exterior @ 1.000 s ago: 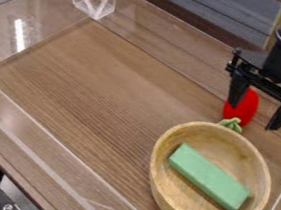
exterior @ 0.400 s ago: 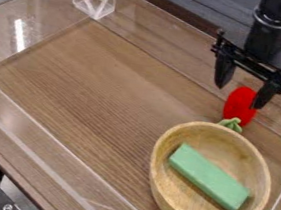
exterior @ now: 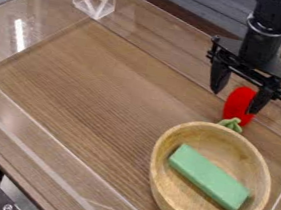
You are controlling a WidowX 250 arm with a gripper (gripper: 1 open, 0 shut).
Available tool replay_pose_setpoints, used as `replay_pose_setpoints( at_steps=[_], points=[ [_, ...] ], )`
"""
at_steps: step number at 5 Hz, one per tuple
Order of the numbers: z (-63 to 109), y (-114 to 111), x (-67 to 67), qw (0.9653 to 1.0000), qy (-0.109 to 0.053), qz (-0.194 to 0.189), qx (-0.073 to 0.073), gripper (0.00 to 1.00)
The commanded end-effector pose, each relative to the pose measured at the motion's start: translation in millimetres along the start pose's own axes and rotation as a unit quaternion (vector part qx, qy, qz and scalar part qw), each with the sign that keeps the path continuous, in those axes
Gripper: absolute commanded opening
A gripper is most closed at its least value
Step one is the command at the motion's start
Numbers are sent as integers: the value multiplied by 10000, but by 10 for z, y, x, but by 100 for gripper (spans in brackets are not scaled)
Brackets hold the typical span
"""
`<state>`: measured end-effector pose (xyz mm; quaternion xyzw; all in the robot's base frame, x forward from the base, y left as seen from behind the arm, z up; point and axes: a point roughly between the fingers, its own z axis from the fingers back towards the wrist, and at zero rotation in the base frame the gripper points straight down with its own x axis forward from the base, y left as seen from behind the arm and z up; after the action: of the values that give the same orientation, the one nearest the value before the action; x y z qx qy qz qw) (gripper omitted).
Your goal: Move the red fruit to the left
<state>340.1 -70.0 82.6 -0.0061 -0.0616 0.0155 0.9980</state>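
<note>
Wooden tabletop: brown grain running across the view, taking up most of it, with a wide bare stretch lying open to the left of the arm and reaching toward the near-left edge.

Clear plastic wall: low transparent panels standing along the left, far and near-left sides of the tabletop, with a small folded clear bracket sitting at the far-left corner.

Wooden bowl: round, light-coloured, sitting at the near right, close to the right edge.

Black robot arm: coming down from the upper right, pointing its tool straight at the table.

Green rectangular block: lying flat and diagonal inside the wooden bowl.

Black gripper: its jaws are standing spread wide, grasping nothing; whether either finger is touching the fruit cannot be told.

Red fruit: small, matte, oblong, lying on the tabletop just beyond the bowl's far rim, its green stem end pointing toward the bowl; it is showing between the two spread fingers, directly under the gripper.
</note>
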Motion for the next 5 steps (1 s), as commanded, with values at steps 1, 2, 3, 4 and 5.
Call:
replay_pose_setpoints(
  at_steps=[1,2,3,4,5],
  points=[
    [273,-28,134,9988,-444,215,-68,0],
    [333,-33,156,9980,-476,411,-67,100],
    [369,-32,164,9968,-486,640,-36,100],
    [427,-58,226,9977,-473,483,-92,100],
    [416,-65,239,9986,-372,374,-66,100]
  ],
)
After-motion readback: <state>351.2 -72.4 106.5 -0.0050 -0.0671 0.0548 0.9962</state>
